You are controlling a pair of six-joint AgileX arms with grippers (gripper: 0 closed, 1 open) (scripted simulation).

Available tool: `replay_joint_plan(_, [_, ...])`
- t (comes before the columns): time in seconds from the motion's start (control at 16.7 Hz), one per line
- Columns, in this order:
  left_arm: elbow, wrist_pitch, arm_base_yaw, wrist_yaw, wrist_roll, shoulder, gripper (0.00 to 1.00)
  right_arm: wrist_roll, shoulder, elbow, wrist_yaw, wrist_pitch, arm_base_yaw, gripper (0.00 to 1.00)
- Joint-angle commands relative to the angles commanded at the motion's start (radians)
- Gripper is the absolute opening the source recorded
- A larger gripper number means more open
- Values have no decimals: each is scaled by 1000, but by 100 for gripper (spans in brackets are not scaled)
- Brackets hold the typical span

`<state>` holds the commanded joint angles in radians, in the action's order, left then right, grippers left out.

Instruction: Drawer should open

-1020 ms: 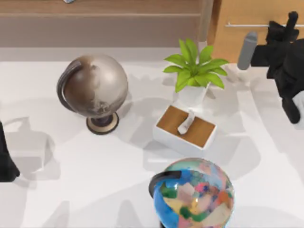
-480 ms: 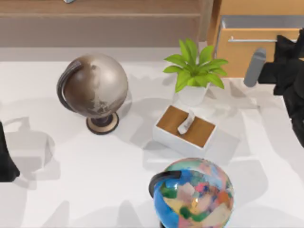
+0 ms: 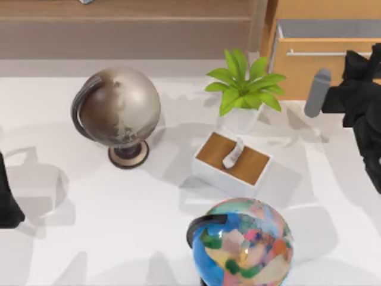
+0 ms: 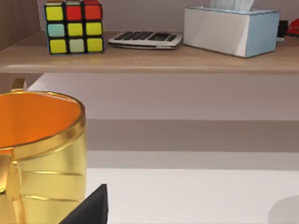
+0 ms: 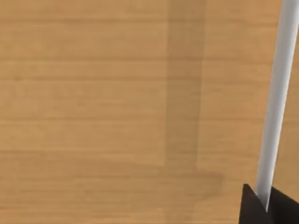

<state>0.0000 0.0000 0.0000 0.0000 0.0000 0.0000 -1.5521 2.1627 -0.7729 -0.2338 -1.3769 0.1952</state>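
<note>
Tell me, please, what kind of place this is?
Probably a rendered study or office desk: two globes, a potted plant, and a shelf holding a calculator and tissue box, beside a wooden drawer.

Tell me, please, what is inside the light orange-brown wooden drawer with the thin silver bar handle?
The light orange-brown wooden drawer shows a bare grey-white interior strip; the rest is beyond the frame. The right gripper is at its silver bar handle.

Top view looks down; right wrist view closely faces the drawer (image 5: 117,112), shared.
</note>
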Motion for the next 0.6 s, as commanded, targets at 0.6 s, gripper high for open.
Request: replay_joint_plan(0.6, [0,0,0,0,0,0,100,2,-99,260,-47,-159,48,0])
